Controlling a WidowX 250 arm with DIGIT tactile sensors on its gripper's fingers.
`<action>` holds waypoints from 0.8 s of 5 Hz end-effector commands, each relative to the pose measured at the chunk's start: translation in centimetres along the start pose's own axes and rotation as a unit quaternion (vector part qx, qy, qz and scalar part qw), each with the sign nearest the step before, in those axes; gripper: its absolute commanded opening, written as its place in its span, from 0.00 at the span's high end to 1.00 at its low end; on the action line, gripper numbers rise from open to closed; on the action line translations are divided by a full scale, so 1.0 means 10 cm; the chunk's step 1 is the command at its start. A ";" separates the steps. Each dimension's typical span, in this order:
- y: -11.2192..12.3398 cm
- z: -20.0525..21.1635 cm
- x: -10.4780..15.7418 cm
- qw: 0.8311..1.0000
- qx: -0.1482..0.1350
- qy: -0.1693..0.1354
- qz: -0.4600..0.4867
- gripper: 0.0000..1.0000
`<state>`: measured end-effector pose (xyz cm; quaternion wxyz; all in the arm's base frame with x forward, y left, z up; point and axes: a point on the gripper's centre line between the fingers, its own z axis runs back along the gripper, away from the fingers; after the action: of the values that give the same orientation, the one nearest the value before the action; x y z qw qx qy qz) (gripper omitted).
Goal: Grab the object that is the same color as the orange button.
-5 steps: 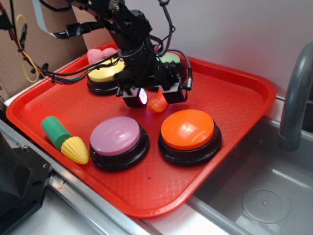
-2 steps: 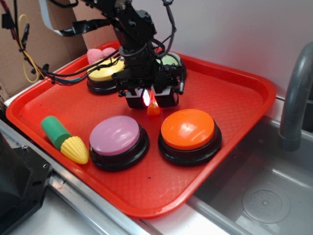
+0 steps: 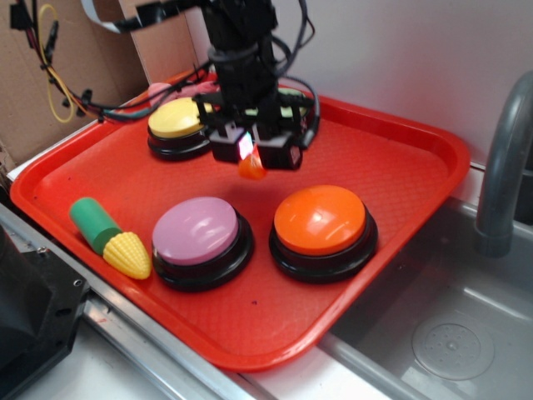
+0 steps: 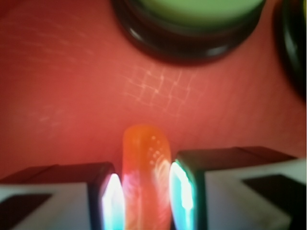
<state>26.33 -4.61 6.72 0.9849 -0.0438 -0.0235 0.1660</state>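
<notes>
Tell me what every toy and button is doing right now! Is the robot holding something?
gripper: jaws shut on the orange slice, raised above the tray.
orange slice: pinched between the jaws, off the tray.
orange button: upright on the tray, untouched.
pink button: upright on the tray, untouched.
yellow button: upright, behind the arm.
green button: upright, partly hidden.
toy corn: lying on its side.
red tray: flat beside the sink.

A mock kitchen bench in a robot lab: a grey sink basin and faucet at 3 o'clock, cardboard backing with loose cables at 10 o'clock.
</notes>
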 end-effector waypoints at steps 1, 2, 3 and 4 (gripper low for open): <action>0.29 1.04 -0.12 0.986 -0.065 -0.039 -0.146 1.00; 0.49 1.25 -0.15 0.985 -0.039 -0.035 -0.161 1.00; 0.63 1.46 -0.19 0.988 -0.007 -0.052 -0.146 1.00; 0.74 1.55 -0.24 0.992 0.016 -0.091 -0.084 1.00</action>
<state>20.75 2.38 20.34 0.9922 -0.0134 -0.0929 0.0816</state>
